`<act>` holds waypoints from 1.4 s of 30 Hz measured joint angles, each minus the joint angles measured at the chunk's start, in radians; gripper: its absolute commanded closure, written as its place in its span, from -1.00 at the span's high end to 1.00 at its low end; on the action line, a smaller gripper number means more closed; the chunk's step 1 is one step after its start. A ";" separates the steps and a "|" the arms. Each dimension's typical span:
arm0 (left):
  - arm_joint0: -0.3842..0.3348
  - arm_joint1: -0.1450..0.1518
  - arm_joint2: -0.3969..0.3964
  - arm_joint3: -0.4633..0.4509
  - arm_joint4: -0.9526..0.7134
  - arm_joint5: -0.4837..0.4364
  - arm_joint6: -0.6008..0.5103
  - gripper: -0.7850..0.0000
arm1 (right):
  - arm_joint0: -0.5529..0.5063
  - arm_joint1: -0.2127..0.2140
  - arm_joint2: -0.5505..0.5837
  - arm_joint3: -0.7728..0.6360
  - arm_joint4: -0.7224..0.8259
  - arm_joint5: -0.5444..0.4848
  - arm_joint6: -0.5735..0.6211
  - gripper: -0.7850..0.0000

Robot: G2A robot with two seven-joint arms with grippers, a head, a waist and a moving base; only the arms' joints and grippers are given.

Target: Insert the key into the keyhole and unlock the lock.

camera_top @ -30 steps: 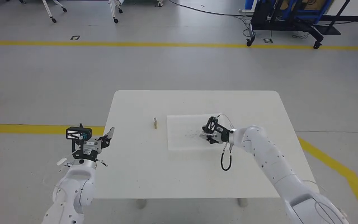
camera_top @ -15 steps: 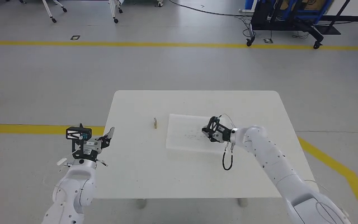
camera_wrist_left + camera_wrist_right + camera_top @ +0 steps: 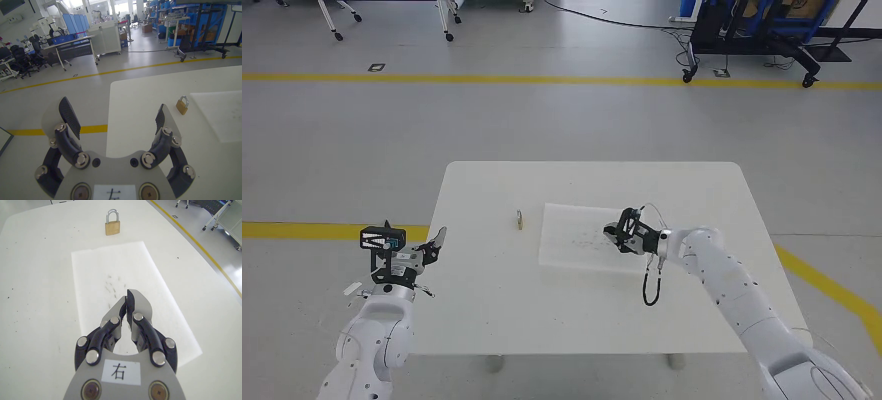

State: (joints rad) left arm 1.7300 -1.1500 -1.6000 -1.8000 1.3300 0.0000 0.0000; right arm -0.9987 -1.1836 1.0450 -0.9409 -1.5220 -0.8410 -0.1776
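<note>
A brass padlock (image 3: 519,219) with a steel shackle stands upright on the white table (image 3: 492,310), just left of a white foam pad (image 3: 572,250). My right gripper (image 3: 616,234) hovers over the pad's right part, pointing at the padlock (image 3: 112,225). Its pads (image 3: 130,306) are pressed shut; the key is almost wholly hidden between them. My left gripper (image 3: 113,111) is open and empty at the table's left edge, well short of the padlock (image 3: 182,106).
The foam pad (image 3: 113,262) carries small dark scuff marks near its middle. A black cable loop (image 3: 647,290) hangs from the right arm over the table. Bare tabletop lies between the left gripper (image 3: 435,243) and the padlock.
My right gripper has drifted slightly to the right, away from the padlock, and is now shut. The left arm and the padlock have not moved.
</note>
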 measured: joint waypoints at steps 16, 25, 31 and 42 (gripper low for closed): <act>0.000 0.000 0.000 0.000 0.000 0.000 0.000 1.00 | -0.052 -0.039 0.085 0.062 0.852 -0.114 0.144 -1.00; 0.000 0.000 -0.001 0.000 -0.001 0.000 0.000 1.00 | -0.049 -0.035 0.096 0.075 0.955 -0.143 0.194 -1.00; -0.005 -0.017 -0.059 -0.019 -0.338 -0.079 0.093 1.00 | -0.069 -0.037 0.096 0.056 0.979 -0.105 0.199 -1.00; -0.175 -0.030 0.074 0.077 -1.511 -0.318 -0.508 1.00 | -0.106 -0.058 0.065 -0.006 1.372 -0.033 0.390 -1.00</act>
State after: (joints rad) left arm 1.5549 -1.1798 -1.5258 -1.7228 -0.1811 -0.3185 -0.5084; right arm -1.1047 -1.2413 1.1095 -0.9472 -0.1499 -0.8741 0.2129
